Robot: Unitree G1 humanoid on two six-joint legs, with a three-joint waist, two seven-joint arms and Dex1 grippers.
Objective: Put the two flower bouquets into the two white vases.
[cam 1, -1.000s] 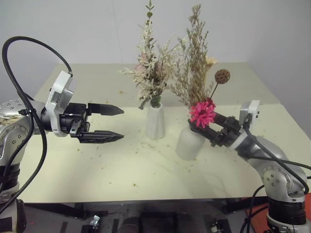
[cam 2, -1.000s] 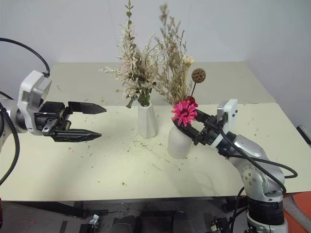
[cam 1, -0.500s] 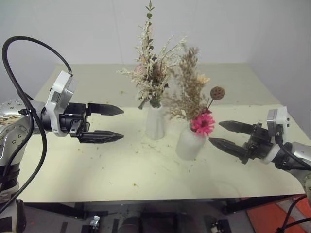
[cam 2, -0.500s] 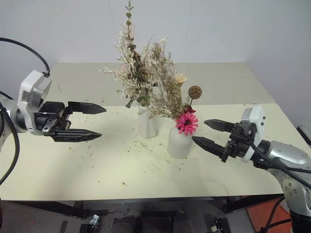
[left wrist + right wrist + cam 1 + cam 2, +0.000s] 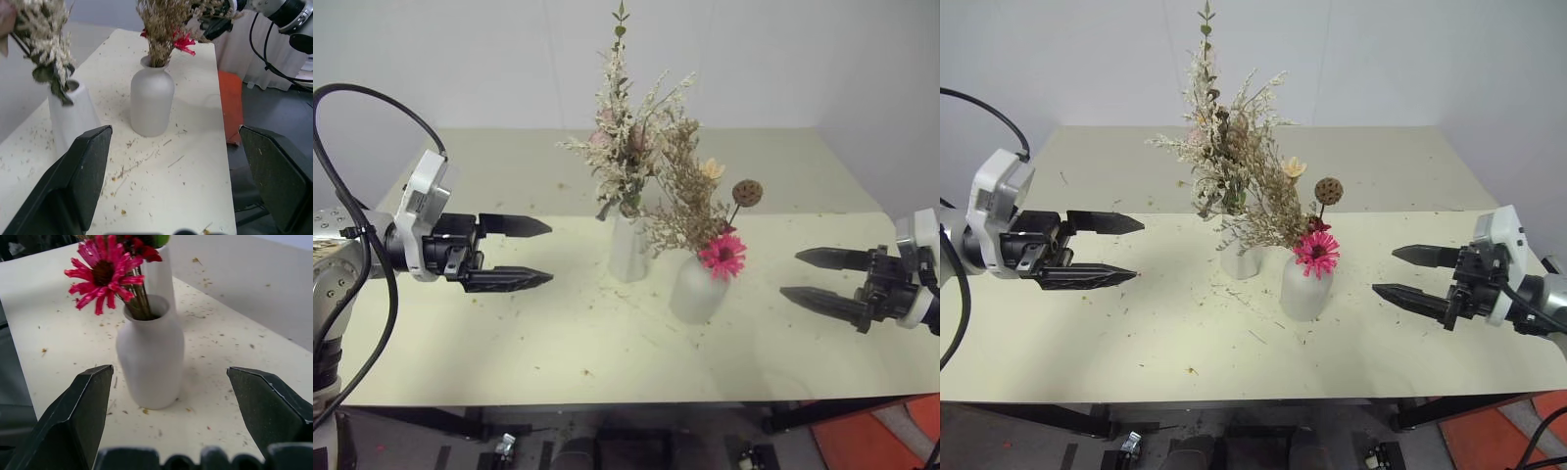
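- The tan dried-grass bouquet with a pink daisy-like flower and a brown pod (image 5: 705, 211) is standing in the squat, dome-shaped matte white ceramic vase (image 5: 697, 290) near the middle of the pale yellow table (image 5: 558, 352); its stems are leaning toward 11 o'clock.
- The cream-white feathery bouquet with green leaves (image 5: 625, 137) is standing close to upright in the tall, tapered matte white ceramic vase (image 5: 628, 247), at 10 o'clock from the squat vase and just beside it.
- By the look of it, both placements are complete; no insertion is remaining.
- The right gripper (image 5: 815, 278) is hovering at 3 o'clock from the squat vase, well apart, jaws spread wide and empty, fingers pointing at the vase. It is the nearer arm for any correction there.
- The left gripper (image 5: 536, 253) is hovering at 9 o'clock from the tall vase, jaws wide and empty.
- Compared with a second ago, the right gripper is no longer at the pink flower; it is standing well clear. The tan bouquet is sitting lower and more tilted. The left gripper is unchanged.
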